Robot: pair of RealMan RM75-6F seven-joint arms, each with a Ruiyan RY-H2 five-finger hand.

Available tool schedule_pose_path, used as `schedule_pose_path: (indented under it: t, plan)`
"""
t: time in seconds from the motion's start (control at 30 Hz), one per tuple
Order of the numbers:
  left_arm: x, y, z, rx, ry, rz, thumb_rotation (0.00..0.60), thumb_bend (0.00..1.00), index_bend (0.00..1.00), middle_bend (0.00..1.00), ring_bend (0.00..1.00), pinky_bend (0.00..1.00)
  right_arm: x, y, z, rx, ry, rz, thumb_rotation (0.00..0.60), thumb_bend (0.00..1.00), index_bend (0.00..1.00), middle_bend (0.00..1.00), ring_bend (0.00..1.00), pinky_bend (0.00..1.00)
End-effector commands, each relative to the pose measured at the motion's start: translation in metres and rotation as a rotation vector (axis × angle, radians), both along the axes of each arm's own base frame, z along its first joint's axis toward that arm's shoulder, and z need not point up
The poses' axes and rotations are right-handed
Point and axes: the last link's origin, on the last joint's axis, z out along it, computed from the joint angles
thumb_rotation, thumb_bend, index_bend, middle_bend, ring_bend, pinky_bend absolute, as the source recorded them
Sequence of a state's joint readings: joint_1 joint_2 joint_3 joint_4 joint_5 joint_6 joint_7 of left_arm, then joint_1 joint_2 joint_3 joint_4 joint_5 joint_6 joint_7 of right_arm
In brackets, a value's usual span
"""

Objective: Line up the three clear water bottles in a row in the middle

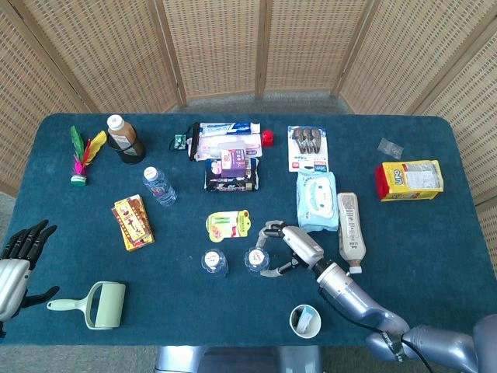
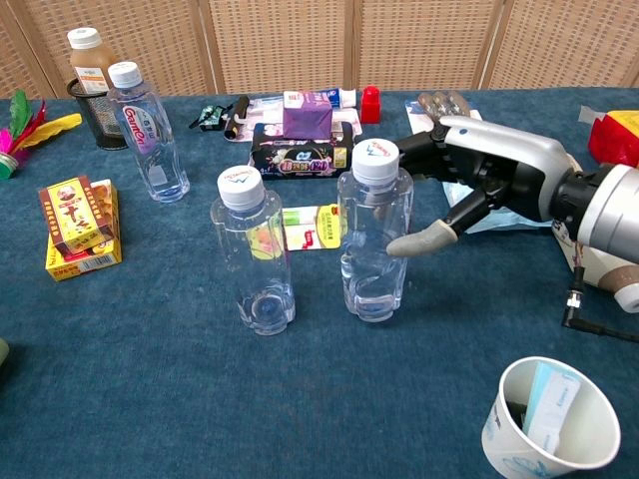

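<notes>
Taking the bottle in the right hand (image 2: pixel 469 180) as landmark, this held bottle (image 2: pixel 372 239) is upright just above the table (image 1: pixel 435 233), the hand wrapped around it from its right. A second bottle (image 2: pixel 253 254) stands just to its left, apart from it. The third bottle (image 2: pixel 145 135) stands well behind and further left, with a small box (image 2: pixel 75 225) left of the second bottle. A carded packet (image 1: pixel 228 224) lies just behind the held bottle. A paper cup (image 2: pixel 554 419) sits in front of it to the right. The left hand (image 1: pixel 19 256) rests far to its left, at the table's edge, beside a lint roller (image 1: pixel 97 303).
</notes>
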State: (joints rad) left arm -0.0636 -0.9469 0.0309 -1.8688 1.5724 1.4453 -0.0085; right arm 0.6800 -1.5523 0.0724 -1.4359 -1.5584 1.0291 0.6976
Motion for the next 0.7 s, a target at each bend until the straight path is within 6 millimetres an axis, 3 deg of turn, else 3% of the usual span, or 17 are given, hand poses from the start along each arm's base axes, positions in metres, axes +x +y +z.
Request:
schedule_pose_path:
  t: [0.03, 0.7]
  plan:
    - [0.0007, -0.0009, -0.0009, -0.003, -0.002, -0.001, 0.600, 0.11, 0.00, 0.00, 0.00, 0.01, -0.0016, 0.0013, 0.0003, 0.025, -0.003, 0.006, 0.600, 0.25, 0.47, 0.49, 0.28, 0.15]
    - [0.0007, -0.0018, 0.0000, 0.002, -0.007, -0.002, 0.600, 0.11, 0.00, 0.00, 0.00, 0.01, -0.0032, 0.0027, 0.0049, 0.013, 0.000, 0.037, 0.600, 0.24, 0.36, 0.39, 0.25, 0.14]
